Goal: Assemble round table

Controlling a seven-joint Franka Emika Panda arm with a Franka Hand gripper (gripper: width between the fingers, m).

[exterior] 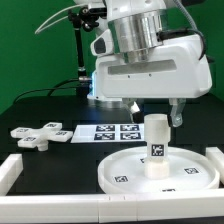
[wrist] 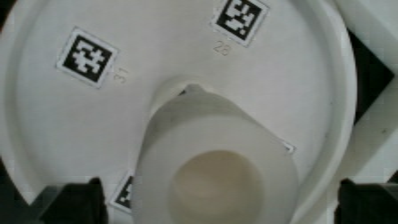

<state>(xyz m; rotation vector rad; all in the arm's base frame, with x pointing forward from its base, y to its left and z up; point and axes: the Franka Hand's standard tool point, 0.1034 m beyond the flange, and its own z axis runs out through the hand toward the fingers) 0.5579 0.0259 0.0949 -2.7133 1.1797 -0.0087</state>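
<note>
The large rimmed round disc (exterior: 125, 172) lies flat on the table at the front. The short cylindrical leg (exterior: 156, 142) stands upright at its middle, with a tag on its side. My gripper (exterior: 157, 115) is open just above the leg's top, one finger (exterior: 135, 106) on each side. In the wrist view the leg (wrist: 222, 165) sits between the two dark fingertips (wrist: 80, 197) with a gap on both sides, and the disc (wrist: 160, 60) with its tags fills the picture behind it. The cross-shaped foot piece (exterior: 40, 134) lies flat on the table at the exterior view's left.
The marker board (exterior: 113, 133) lies behind the disc. White straight border rails run along the front (exterior: 90, 212), the front left (exterior: 10, 172) and the exterior view's right (exterior: 214, 158). A green wall and a black stand are at the back.
</note>
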